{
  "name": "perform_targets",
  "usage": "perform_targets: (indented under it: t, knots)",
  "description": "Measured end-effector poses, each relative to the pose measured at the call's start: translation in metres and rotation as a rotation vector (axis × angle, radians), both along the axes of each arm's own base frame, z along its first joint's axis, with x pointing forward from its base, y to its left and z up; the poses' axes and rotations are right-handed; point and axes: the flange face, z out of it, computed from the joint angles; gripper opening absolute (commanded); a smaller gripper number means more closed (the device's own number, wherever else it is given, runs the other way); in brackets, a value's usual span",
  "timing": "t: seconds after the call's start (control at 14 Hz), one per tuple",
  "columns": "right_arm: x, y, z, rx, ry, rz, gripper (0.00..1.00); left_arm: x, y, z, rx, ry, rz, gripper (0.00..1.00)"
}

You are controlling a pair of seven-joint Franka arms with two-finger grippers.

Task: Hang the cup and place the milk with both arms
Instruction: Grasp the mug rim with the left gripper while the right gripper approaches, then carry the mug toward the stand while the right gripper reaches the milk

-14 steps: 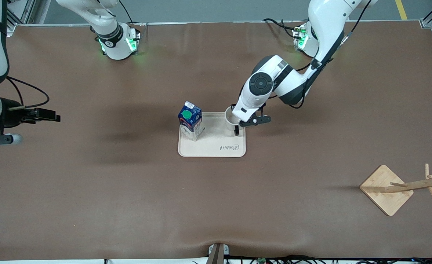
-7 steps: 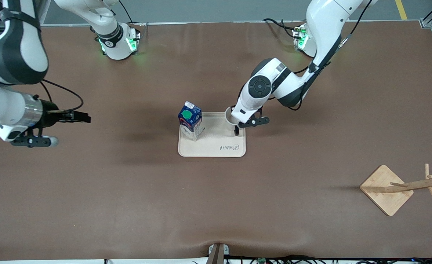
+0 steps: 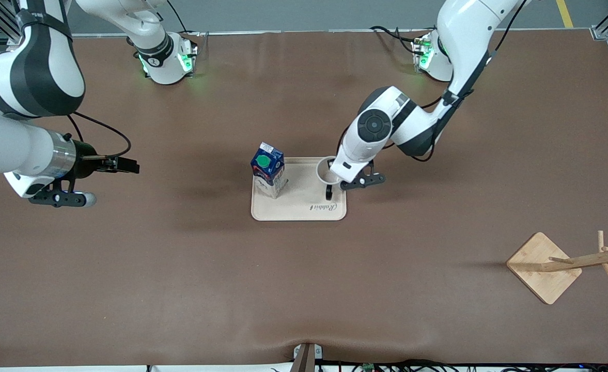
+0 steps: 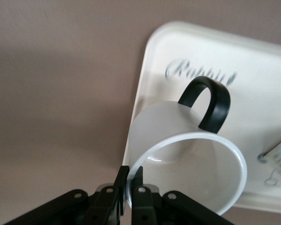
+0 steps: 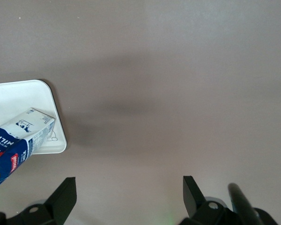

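The cup (image 3: 326, 169), white with a black handle (image 3: 329, 192), is at the corner of the cream tray (image 3: 298, 211) toward the left arm's end. My left gripper (image 3: 337, 179) is shut on the cup's rim, one finger inside and one outside. The left wrist view shows the pinched rim at the left gripper (image 4: 131, 176), the cup (image 4: 192, 173) tipped over the tray (image 4: 154, 51). The milk (image 3: 268, 169) stands upright on the tray's other end. My right gripper (image 3: 126, 165) hangs open over bare table toward the right arm's end. In its wrist view the right gripper (image 5: 129, 183) is empty, with the milk (image 5: 16, 140) off to one side.
A wooden rack with a square base (image 3: 544, 267) and pegs (image 3: 606, 255) stands nearer the front camera, toward the left arm's end. The brown table mat (image 3: 304, 289) lies under everything.
My left gripper has closed on the cup's rim and shifted the cup slightly. The right arm has swung in from the table's end toward the tray, its gripper still open.
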Motion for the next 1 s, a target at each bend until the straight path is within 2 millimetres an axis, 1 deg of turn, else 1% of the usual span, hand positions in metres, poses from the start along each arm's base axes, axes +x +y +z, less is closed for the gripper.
perform_targets:
  t: [0.07, 0.21, 0.43, 0.57, 0.79, 0.93, 1.0]
  knots:
    - [-0.001, 0.011, -0.002, -0.007, 0.006, -0.01, 1.0, 0.012, 0.008, 0.014, -0.006, -0.03, 0.015, 0.0]
    - [-0.005, 0.037, -0.002, -0.007, 0.013, -0.025, 1.0, 0.032, 0.031, 0.054, -0.011, -0.087, 0.056, 0.0]
    - [-0.008, 0.078, -0.003, 0.002, -0.013, -0.044, 1.0, 0.049, 0.081, 0.111, 0.028, -0.132, 0.108, 0.0]
    - [-0.012, 0.119, -0.011, -0.017, -0.027, -0.105, 1.0, 0.063, 0.123, 0.143, 0.043, -0.171, 0.142, 0.0]
    - [-0.028, 0.193, -0.029, -0.057, -0.032, -0.19, 1.0, 0.082, 0.189, 0.188, 0.054, -0.248, 0.237, 0.0]
    - [-0.043, 0.229, -0.042, -0.093, -0.013, -0.252, 1.0, 0.091, 0.229, 0.215, 0.059, -0.296, 0.303, 0.0]
    - [-0.049, 0.242, -0.049, -0.113, -0.001, -0.285, 1.0, 0.096, 0.248, 0.226, 0.059, -0.316, 0.336, 0.0]
